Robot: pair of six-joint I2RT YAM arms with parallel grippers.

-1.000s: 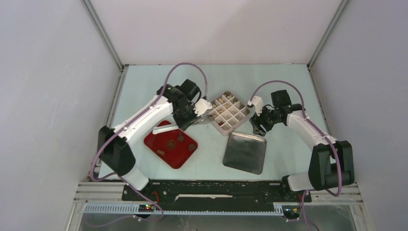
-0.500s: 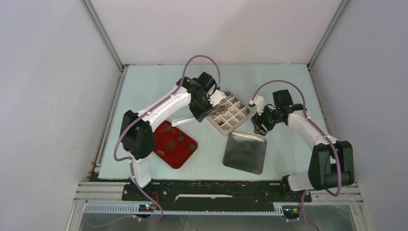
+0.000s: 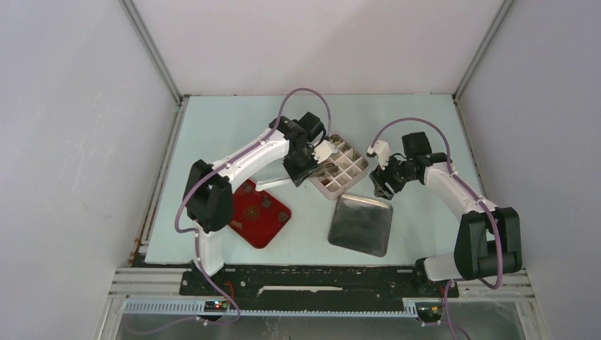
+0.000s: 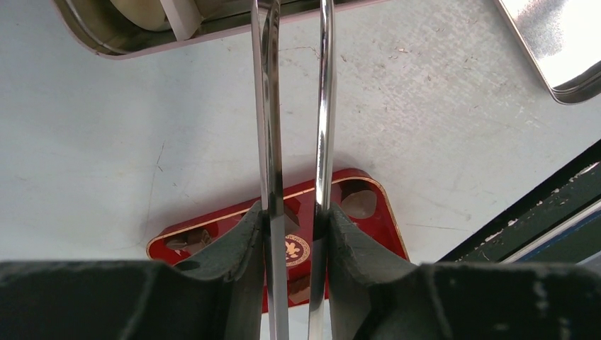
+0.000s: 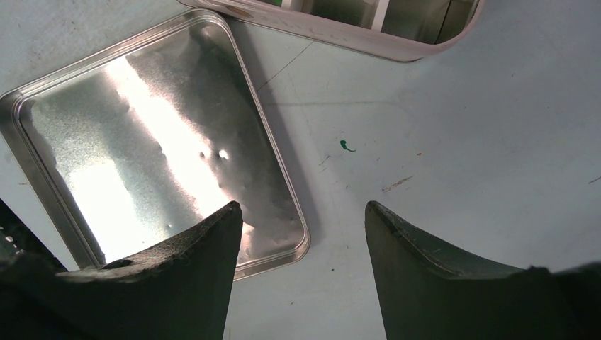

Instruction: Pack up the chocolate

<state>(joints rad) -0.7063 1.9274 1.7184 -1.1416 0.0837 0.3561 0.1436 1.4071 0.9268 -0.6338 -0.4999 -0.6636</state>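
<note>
Two pincers are mine, but only the left one is busy. Closest to me, my left pincer (image 4: 294, 219) is clamped on the slim polished steel tongs (image 4: 268, 106), one black pad (image 4: 234, 248) pressing each blade. Below it, to the near left of the pale partitioned tin box (image 3: 347, 184), lies the glossy red rectangular tray (image 3: 259, 237) with a few dark brown chocolate lumps (image 4: 358, 205) loose on it. To the box's near right, just beside it and touching at a corner, the shallow silver metal lid (image 3: 361, 224) lies inside up. My right pincer (image 5: 301, 212) hangs over the table (image 5: 461, 142) by the box's right corner, jaws wide apart, holding nothing. Farthest out, the blades reach over the box's left rim, where a cream-white oval chocolate (image 4: 142, 8) already sits in a cell.

The tips are out of my sight, so I cannot tell whether they carry a piece. I judge this to be the drop into a cell. I should centre the tips over one free square, go low between the dividers (image 4: 181, 14), then ease my squeeze slowly so the springy blades part without flicking.

Smooth steel slips easily on rounded chocolate, so level blades matter. The lumps are irregular, the ovals sleek. The dividers look thin, and the tin looks light enough to slide on the matt, scuffed table if I nudge its rim.
</note>
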